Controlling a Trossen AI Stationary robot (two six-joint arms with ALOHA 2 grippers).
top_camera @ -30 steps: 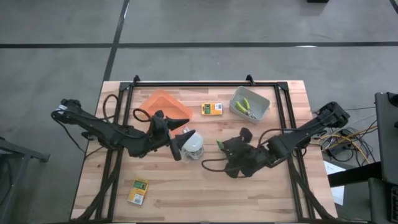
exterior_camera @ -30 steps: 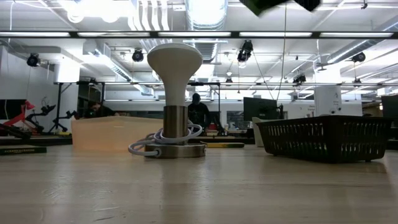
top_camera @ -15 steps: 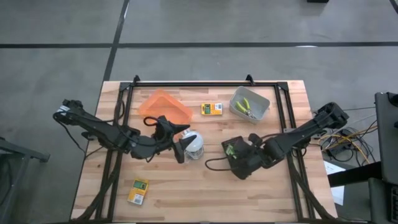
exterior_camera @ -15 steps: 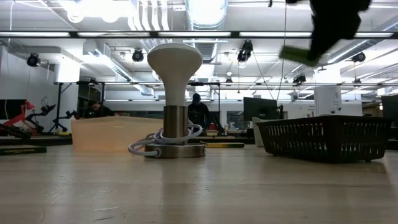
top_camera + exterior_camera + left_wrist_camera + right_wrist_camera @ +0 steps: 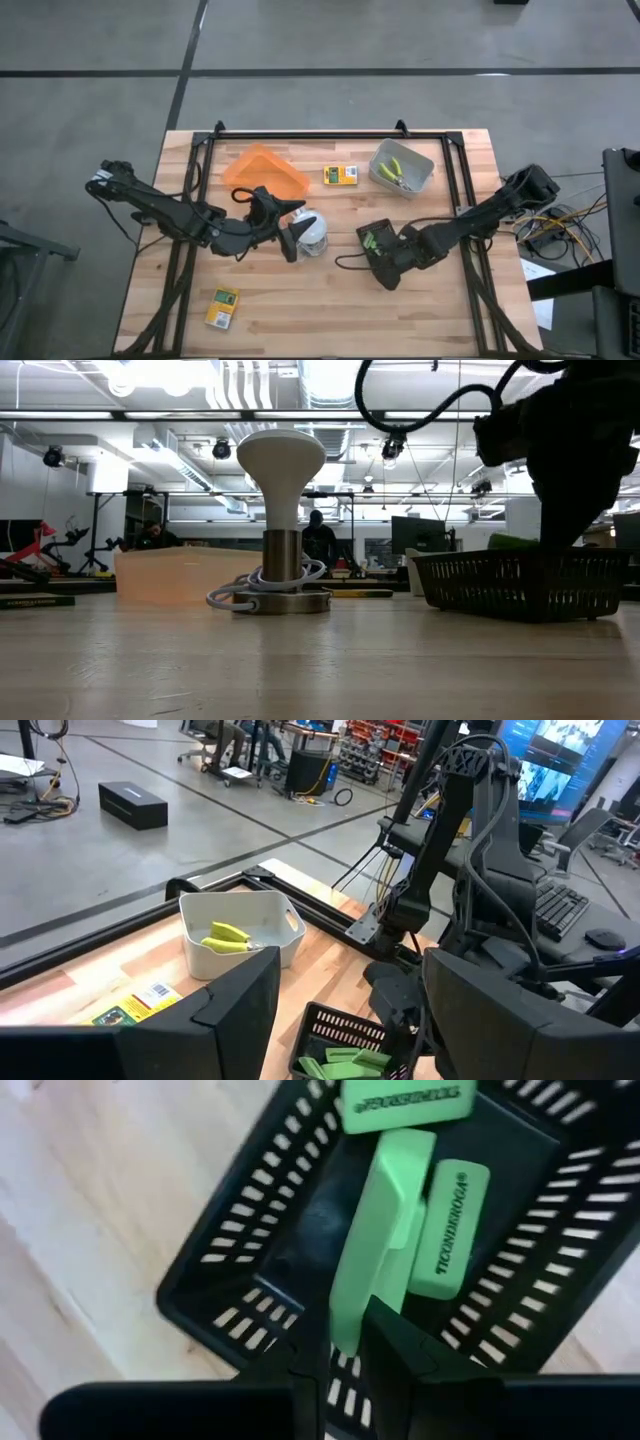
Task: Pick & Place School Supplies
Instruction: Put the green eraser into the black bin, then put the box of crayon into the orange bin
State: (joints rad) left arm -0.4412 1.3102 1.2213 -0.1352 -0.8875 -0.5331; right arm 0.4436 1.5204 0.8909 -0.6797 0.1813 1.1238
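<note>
1. Green eraser point(image 5: 375, 1230) gripped by right jaws point(image 5: 340, 1342), over black basket point(image 5: 240, 1270) w/ three more inside.
2. Risk: drop from height, could bounce out over rim.
3. Left jaws point(image 5: 287, 232) released, beside white lamp point(image 5: 312, 230), mid-desk point(image 5: 300, 310).

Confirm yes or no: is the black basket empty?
No. The right wrist view shows three green erasers lying in the black basket, under the right claw holding a fourth.
</note>
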